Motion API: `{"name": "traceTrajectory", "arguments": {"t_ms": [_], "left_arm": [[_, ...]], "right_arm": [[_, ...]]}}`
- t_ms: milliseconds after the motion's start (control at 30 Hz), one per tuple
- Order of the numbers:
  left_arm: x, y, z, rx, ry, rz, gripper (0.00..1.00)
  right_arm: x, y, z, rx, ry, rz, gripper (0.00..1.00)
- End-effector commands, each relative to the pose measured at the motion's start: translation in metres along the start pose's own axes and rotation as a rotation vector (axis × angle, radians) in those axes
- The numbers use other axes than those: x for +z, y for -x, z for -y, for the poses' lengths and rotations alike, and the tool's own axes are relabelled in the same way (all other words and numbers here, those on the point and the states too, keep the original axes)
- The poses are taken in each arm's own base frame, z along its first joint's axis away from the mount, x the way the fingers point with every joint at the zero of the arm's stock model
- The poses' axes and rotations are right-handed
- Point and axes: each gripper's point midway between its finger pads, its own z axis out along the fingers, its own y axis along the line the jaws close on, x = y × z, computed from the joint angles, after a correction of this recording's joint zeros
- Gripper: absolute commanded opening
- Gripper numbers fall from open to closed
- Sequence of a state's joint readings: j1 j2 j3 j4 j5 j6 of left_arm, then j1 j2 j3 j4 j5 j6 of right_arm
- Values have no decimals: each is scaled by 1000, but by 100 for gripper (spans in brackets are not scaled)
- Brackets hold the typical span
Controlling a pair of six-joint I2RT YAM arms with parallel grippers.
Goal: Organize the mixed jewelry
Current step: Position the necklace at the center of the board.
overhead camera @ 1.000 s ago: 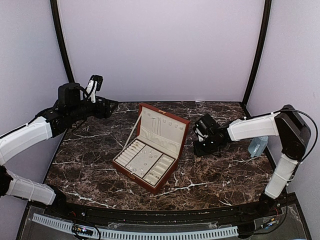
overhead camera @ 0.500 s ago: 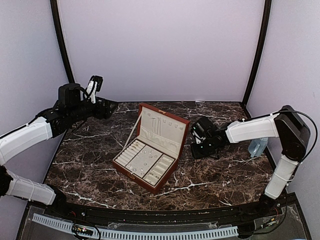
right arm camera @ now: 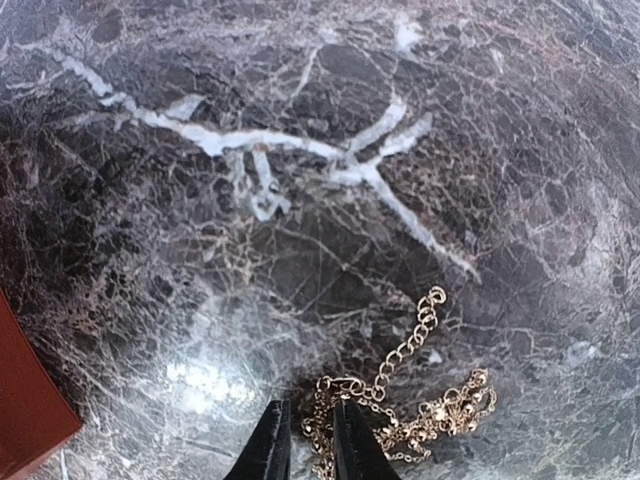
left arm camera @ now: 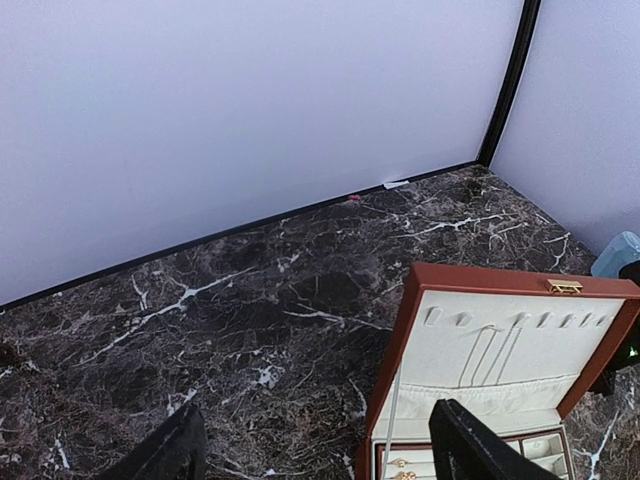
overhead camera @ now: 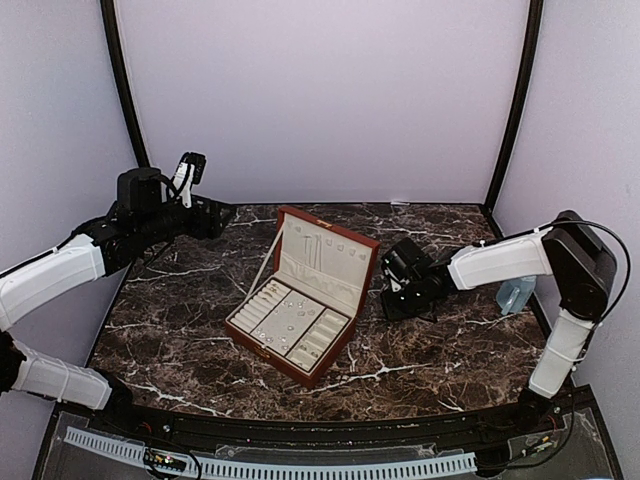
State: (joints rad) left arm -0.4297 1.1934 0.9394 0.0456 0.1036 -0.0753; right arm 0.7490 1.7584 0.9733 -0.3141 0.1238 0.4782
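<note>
The reddish-brown jewelry box (overhead camera: 300,300) stands open mid-table, with tiny silvery pieces (overhead camera: 283,322) in its cream tray and thin chains (left arm camera: 485,355) hanging in the lid (left arm camera: 500,350). A gold chain (right arm camera: 420,400) lies bunched on the marble right of the box. My right gripper (right arm camera: 310,440) is down at the marble, its fingers nearly together with part of that chain between them; in the top view it (overhead camera: 392,290) sits just right of the box. My left gripper (overhead camera: 225,212) hovers at the back left, open and empty, fingers wide apart (left arm camera: 315,460).
A pale blue bottle (overhead camera: 515,293) stands at the right table edge. The box's red corner (right arm camera: 25,400) is close to the left of my right fingers. Black frame posts and pale walls ring the dark marble table (overhead camera: 200,300).
My right gripper has moved only slightly. The left arm has not moved.
</note>
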Motion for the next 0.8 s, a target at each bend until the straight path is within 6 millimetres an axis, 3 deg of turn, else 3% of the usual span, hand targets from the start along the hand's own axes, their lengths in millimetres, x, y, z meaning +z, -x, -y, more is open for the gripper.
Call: {"name": "traceTrajectory", "arguments": {"t_ms": [0, 133, 233, 567, 667, 767], "left_arm": [[-8, 1, -3, -3, 17, 10, 80], [-7, 0, -4, -2, 19, 10, 80], [-7, 0, -4, 0, 20, 9, 80], [-5, -4, -5, -1, 24, 2, 80], [-4, -5, -5, 0, 24, -2, 80], [-3, -7, -6, -1, 25, -5, 80]], "right_arm": [[9, -8, -3, -7, 2, -16, 15], [9, -21, -9, -44, 23, -50, 10], [1, -42, -17, -69, 62, -96, 8], [-50, -126, -91, -102, 448, -243, 8], [-68, -124, -102, -99, 497, -203, 8], [-85, -98, -87, -63, 421, -96, 14]]}}
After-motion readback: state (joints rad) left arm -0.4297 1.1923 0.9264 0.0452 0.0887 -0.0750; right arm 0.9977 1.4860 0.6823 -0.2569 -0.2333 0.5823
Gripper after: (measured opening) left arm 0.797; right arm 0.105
